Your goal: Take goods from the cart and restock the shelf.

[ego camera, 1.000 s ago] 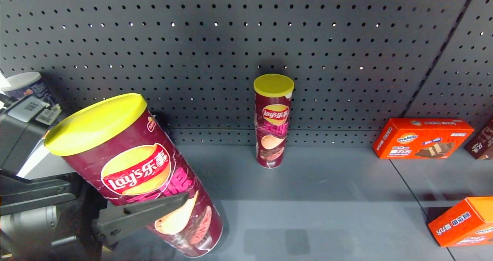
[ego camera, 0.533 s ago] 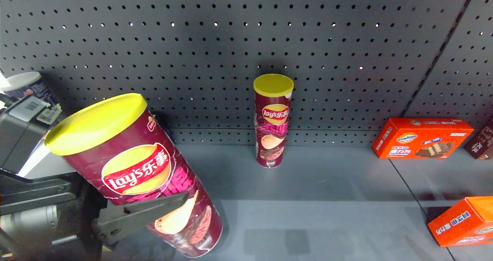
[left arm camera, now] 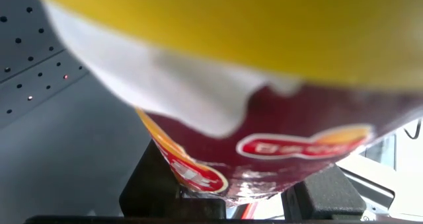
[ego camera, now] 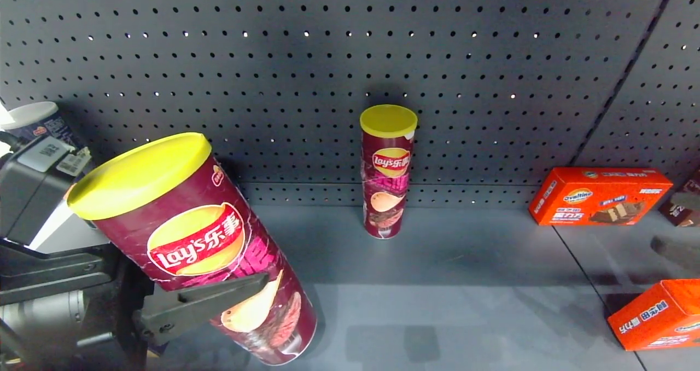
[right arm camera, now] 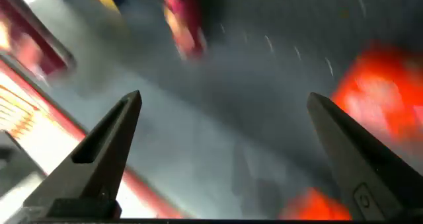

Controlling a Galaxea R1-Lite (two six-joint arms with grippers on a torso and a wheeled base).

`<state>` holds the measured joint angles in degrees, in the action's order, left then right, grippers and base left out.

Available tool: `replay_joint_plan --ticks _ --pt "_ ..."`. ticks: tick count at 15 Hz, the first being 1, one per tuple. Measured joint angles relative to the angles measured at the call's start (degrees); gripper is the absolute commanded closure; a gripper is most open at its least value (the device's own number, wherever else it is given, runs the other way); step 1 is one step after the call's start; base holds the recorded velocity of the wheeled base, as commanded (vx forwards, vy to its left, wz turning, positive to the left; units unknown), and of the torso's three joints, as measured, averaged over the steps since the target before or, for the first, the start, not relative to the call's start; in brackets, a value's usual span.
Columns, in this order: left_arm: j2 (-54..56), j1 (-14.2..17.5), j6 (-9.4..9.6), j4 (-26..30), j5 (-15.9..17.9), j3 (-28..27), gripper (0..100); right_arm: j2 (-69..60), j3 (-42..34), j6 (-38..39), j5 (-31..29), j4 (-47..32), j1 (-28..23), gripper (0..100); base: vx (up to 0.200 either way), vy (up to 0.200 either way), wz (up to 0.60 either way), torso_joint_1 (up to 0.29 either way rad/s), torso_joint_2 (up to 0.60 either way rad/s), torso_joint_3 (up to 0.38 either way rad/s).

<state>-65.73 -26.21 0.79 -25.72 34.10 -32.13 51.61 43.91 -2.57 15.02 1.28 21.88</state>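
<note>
Left gripper (left arm camera: 234,192) fingers (ego camera: 202,302) clamp tilted chip can (ego camera: 191,234), lower left; right gripper (right arm camera: 225,98) fingers (right arm camera: 106,145) spread wide, empty, above shelf (ego camera: 465,283).

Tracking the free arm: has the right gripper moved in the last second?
Yes. The right gripper has come in from the right, next to the back orange box.

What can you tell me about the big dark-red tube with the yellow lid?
The dark-red chip tube is a tall cylinder printed with a red-and-yellow logo and a picture of chips, closed by a flat yellow plastic lid. It is tilted, lid leaning toward the robot's left. The left claw is clamped around its lower half, one dark finger crossing its front. Its base sits low over the front of the grey metal shelf; whether it touches is unclear.
</note>
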Motion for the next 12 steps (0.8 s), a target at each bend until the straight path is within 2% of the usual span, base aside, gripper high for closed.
replay_joint_plan --ticks 6,12 --pt "0.07 0.02 0.00 0.05 -0.20 0.28 100 12.32 -2.95 -5.90 11.93 16.55 2.71 0 0.000 0.000 0.00 0.000 0.00 0.000" --pt "0.07 0.04 0.02 0.00 -0.09 0.28 100 20.78 -3.71 -8.02 12.84 25.82 5.38 0 0.000 0.000 0.00 0.000 0.00 0.000"
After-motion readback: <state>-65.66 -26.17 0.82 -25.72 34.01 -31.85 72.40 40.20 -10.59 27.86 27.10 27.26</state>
